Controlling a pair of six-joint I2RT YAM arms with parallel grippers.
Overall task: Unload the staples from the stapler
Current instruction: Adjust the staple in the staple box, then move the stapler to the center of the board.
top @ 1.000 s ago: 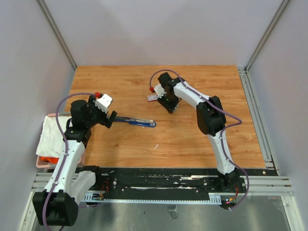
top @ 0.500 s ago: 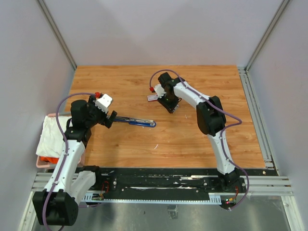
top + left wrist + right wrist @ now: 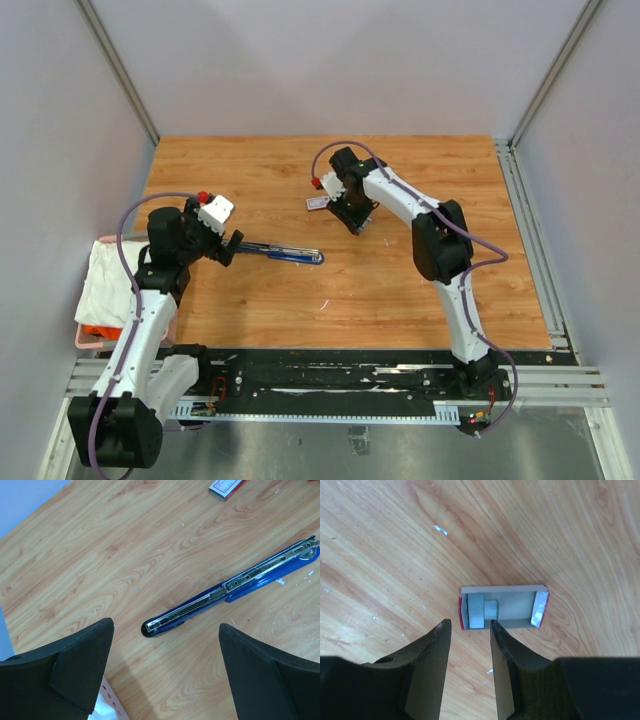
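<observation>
- Motion is slight: in the top view only the right arm rises a touch, while the left arm and the long blue metal stapler (image 3: 235, 580), lying opened flat on the wooden table (image 3: 250, 170), stay put.
- We see the right gripper (image 3: 469, 624) hovering over the small red-and-white flat cardboard box (image 3: 540, 607), near the centre, its jaws narrowly apart and clamped on nothing.
- Short silvery-grey bars of staples (image 3: 479, 611) lie inside that box, so we judge a load freshly dropped.
- Our left gripper (image 3: 228, 250) hangs spread wide and empty by the stapler's left end.
- Whether the rail still holds staples, we cannot tell.
</observation>
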